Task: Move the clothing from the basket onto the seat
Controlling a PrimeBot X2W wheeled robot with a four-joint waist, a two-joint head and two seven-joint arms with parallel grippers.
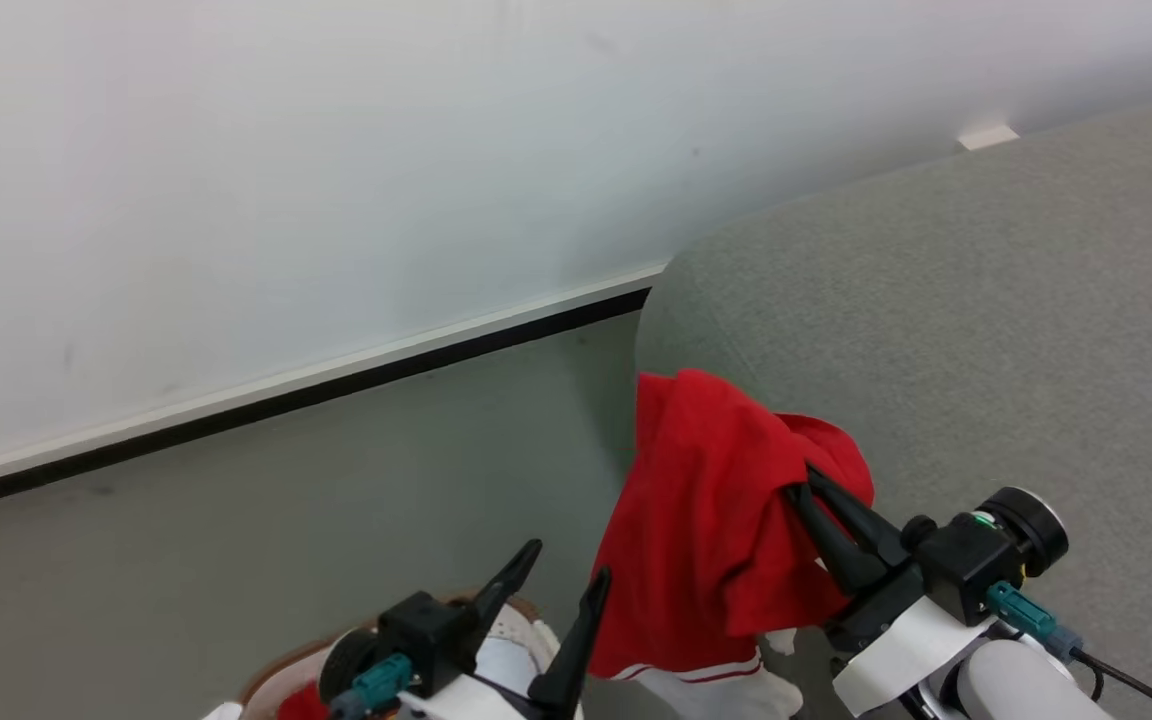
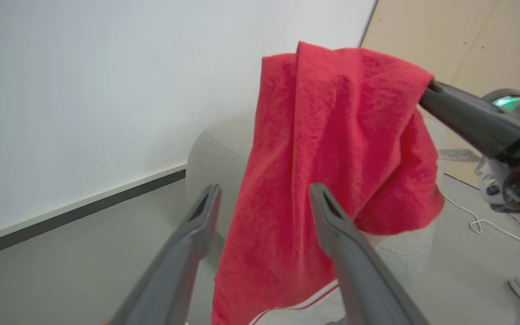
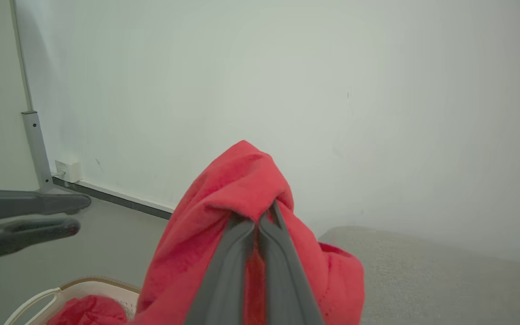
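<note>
The right tool [image 1: 798,485] is pinched shut on a fold of a red garment [image 1: 706,520], which hangs from its tips by the rounded end of the grey seat [image 1: 986,300]. The cloth is bright red and rumpled, with white striped trim along its lower edge. The left tool [image 1: 567,560] gapes wide, holding nothing, just beside the hanging cloth and above the basket [image 1: 276,675], where more red fabric [image 3: 86,311] lies.
</note>
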